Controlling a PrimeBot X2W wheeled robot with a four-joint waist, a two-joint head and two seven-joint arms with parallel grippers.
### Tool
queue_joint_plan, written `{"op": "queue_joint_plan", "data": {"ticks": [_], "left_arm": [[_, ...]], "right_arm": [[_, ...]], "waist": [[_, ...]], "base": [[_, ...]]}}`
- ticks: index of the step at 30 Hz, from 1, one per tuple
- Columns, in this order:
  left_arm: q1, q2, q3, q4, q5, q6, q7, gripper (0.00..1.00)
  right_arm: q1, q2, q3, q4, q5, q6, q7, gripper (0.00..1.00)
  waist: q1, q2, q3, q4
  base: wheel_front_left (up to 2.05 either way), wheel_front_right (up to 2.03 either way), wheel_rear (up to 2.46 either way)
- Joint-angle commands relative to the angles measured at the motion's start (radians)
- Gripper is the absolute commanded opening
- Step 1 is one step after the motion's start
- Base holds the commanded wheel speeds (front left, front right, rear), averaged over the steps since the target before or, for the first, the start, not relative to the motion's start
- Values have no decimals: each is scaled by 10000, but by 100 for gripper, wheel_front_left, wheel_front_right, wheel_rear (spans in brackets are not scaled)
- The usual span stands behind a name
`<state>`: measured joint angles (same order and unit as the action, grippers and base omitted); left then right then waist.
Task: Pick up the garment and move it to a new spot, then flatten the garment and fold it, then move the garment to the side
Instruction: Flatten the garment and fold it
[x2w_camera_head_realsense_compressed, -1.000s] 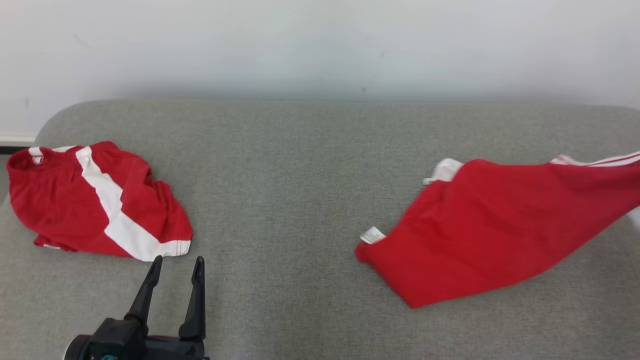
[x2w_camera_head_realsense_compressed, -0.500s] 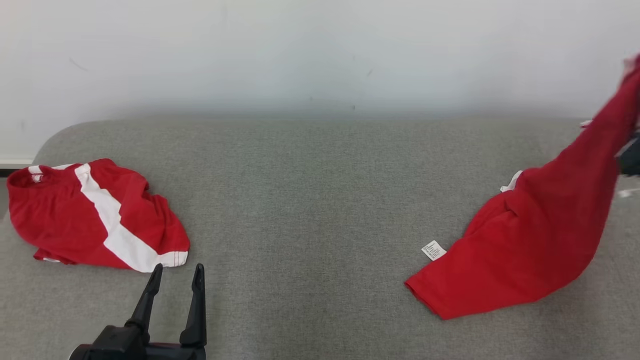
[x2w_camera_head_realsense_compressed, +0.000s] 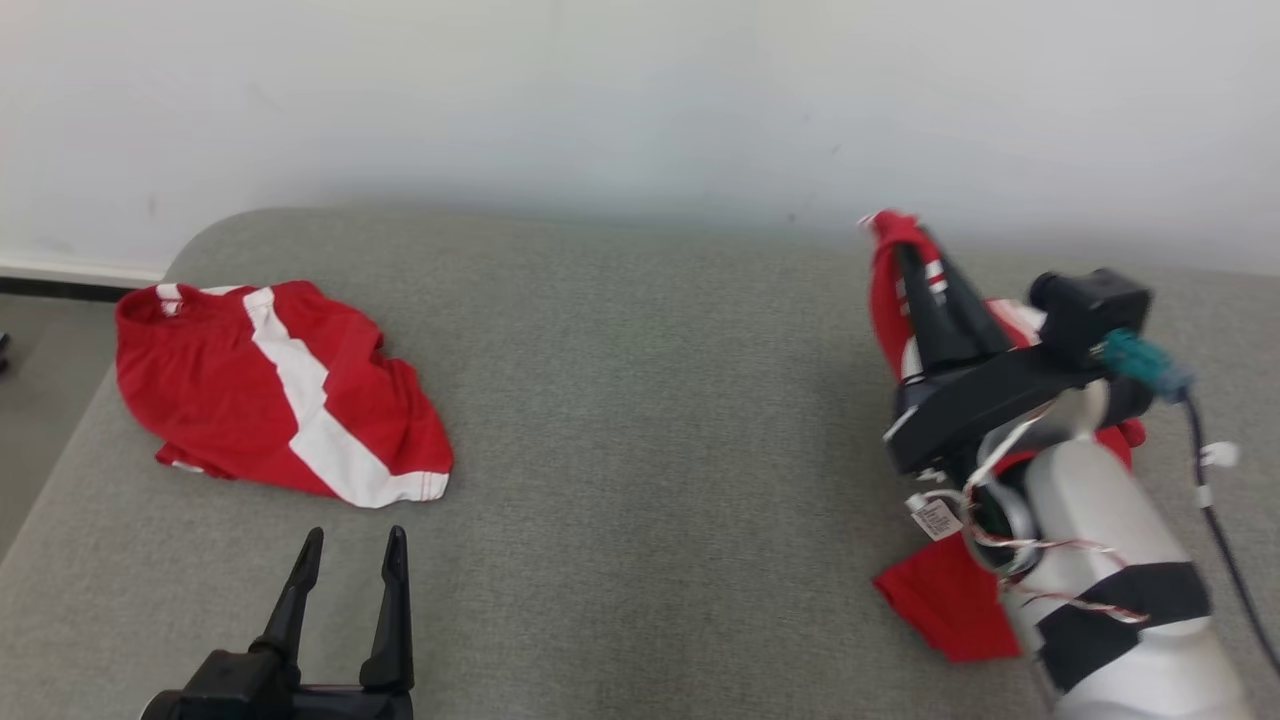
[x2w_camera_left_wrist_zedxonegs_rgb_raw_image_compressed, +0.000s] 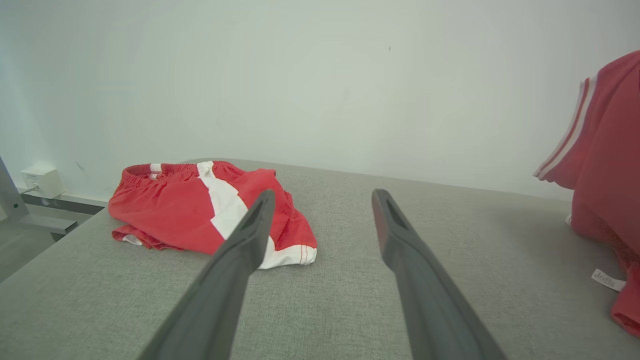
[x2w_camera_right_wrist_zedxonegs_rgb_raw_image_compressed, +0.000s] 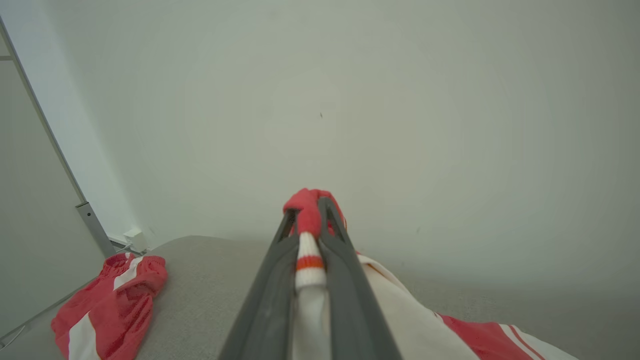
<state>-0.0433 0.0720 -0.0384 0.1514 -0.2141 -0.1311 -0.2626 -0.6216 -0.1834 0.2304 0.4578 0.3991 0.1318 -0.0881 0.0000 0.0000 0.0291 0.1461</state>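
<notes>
The garment (x2w_camera_head_realsense_compressed: 945, 610) is red with white stripes and a white label. My right gripper (x2w_camera_head_realsense_compressed: 905, 240) is shut on a bunched edge of it and holds it up over the right side of the grey cushioned surface (x2w_camera_head_realsense_compressed: 640, 400). Its lower end still rests on the surface. In the right wrist view the fingers (x2w_camera_right_wrist_zedxonegs_rgb_raw_image_compressed: 345, 280) pinch striped fabric, and the garment (x2w_camera_right_wrist_zedxonegs_rgb_raw_image_compressed: 475, 335) drapes below them. My left gripper (x2w_camera_head_realsense_compressed: 355, 540) stands open and holds nothing at the lower left. From the left wrist, that gripper (x2w_camera_left_wrist_zedxonegs_rgb_raw_image_compressed: 324, 200) points at the wall and the garment (x2w_camera_left_wrist_zedxonegs_rgb_raw_image_compressed: 605, 150) hangs at the right.
Red shorts with a white stripe (x2w_camera_head_realsense_compressed: 260, 390) lie crumpled at the far left of the surface, just beyond my left gripper; they also show as shorts (x2w_camera_left_wrist_zedxonegs_rgb_raw_image_compressed: 170, 210) and shorts (x2w_camera_right_wrist_zedxonegs_rgb_raw_image_compressed: 110, 300). A white wall (x2w_camera_head_realsense_compressed: 640, 100) runs behind. The surface's left edge drops to the floor.
The right gripper has carried the garment, already held up, inward from the right edge of the view, and the right arm has come into view. The head camera has shifted. The left gripper has stayed put.
</notes>
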Motion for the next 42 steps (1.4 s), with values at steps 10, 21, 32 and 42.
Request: {"op": "queue_joint_plan", "data": {"ticks": [10,21,32,42], "left_arm": [[-377,-98,-247,223,-95,14,-34,100],[-646,-170,-474,442,-162,14,-34,100],[-466,-190,-336,543,-62,14,-34,100],[-123,-66,-12,386,128,14,-34,100]], "right_arm": [[128,1299,1260,1371,-461,-22,-706,0],[-33,1331,3884,2137,1629,-22,-1615,0],[-452,1332,4710,2839,2592,-22,-1771,100],[752,792,1541,1612,217,-22,-1762,100]], "waist": [[0,0,478,1270],[0,0,689,1823],[0,0,473,1355],[0,0,89,279]], "base": [[0,0,0],[0,0,0],[0,0,0],[0,0,0]]}}
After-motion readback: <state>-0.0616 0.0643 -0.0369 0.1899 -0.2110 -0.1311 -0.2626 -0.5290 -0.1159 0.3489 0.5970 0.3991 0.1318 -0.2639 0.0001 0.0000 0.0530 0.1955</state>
